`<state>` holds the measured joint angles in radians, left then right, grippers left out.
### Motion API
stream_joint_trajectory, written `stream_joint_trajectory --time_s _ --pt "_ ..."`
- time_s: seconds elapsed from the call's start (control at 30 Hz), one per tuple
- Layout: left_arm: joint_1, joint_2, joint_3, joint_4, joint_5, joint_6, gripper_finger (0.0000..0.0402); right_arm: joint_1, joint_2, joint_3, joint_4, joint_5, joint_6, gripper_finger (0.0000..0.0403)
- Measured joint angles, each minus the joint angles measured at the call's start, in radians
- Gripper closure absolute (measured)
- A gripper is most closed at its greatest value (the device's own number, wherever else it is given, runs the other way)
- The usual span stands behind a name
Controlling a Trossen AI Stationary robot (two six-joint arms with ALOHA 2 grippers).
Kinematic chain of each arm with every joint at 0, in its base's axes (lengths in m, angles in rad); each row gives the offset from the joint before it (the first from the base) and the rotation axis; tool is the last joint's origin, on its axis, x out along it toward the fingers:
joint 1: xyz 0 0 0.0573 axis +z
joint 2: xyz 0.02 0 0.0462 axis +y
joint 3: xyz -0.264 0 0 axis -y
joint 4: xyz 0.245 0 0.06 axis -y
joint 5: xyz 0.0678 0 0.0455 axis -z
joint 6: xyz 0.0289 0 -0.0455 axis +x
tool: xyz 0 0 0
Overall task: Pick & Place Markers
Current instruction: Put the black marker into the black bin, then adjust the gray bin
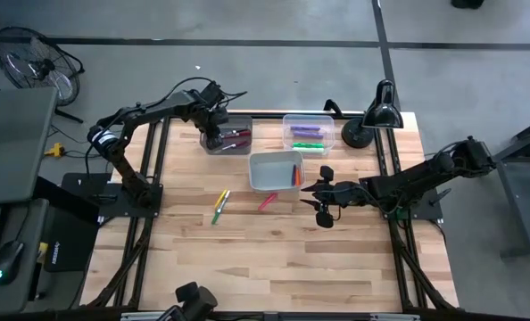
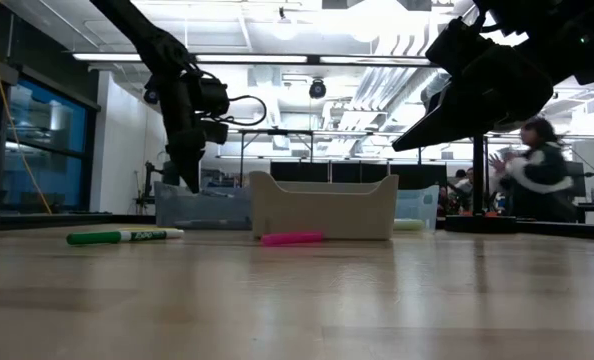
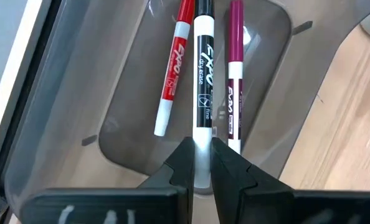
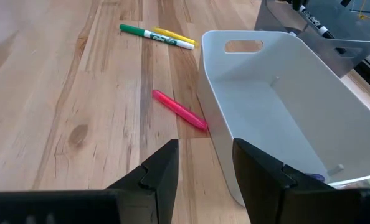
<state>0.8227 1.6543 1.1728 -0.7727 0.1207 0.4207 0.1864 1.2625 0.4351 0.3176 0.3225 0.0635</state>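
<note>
Over the smoky grey bin [image 1: 232,135] at the back left of the table, the left gripper [image 3: 202,163] is pinching a black marker [image 3: 203,87] by its white end.

That black marker lies between a red marker [image 3: 174,74] and a dark purple marker [image 3: 235,68], all three lengthwise in the same bin. Right gripper [image 4: 205,163] hangs just beside the white bin [image 4: 284,106] mid-table, fingers spread apart with nothing between them. A pink marker [image 4: 180,109] lies on the wood right next to that bin's wall, and a green marker [image 4: 149,33] and yellow marker [image 4: 174,34] lie together farther out on the table [image 1: 274,250]. An orange marker [image 1: 296,176] sits inside the white bin, and the clear bin [image 1: 308,132] behind it holds green and purple ones. A black desk lamp [image 1: 372,118] stands at the back right corner.
</note>
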Motion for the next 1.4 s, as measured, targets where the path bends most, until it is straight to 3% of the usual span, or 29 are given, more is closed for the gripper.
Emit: stream_joint_trajectory --time_s 0.3,1.07,1.4 --pt "0.0 0.0 0.0 -0.001 0.0 -0.014 0.0333 0.0 0.0 0.0 0.0 0.0 0.0 0.0263" --pt "0.0 -0.03 0.032 -0.066 -0.011 -0.045 0.033 0.0 0.0 0.0 -0.013 0.0 -0.019 0.0263" --pt "-0.08 -0.107 0.033 -0.133 -0.011 -0.097 0.033 0.0 0.0 0.0 -0.05 0.0 0.007 0.0263"
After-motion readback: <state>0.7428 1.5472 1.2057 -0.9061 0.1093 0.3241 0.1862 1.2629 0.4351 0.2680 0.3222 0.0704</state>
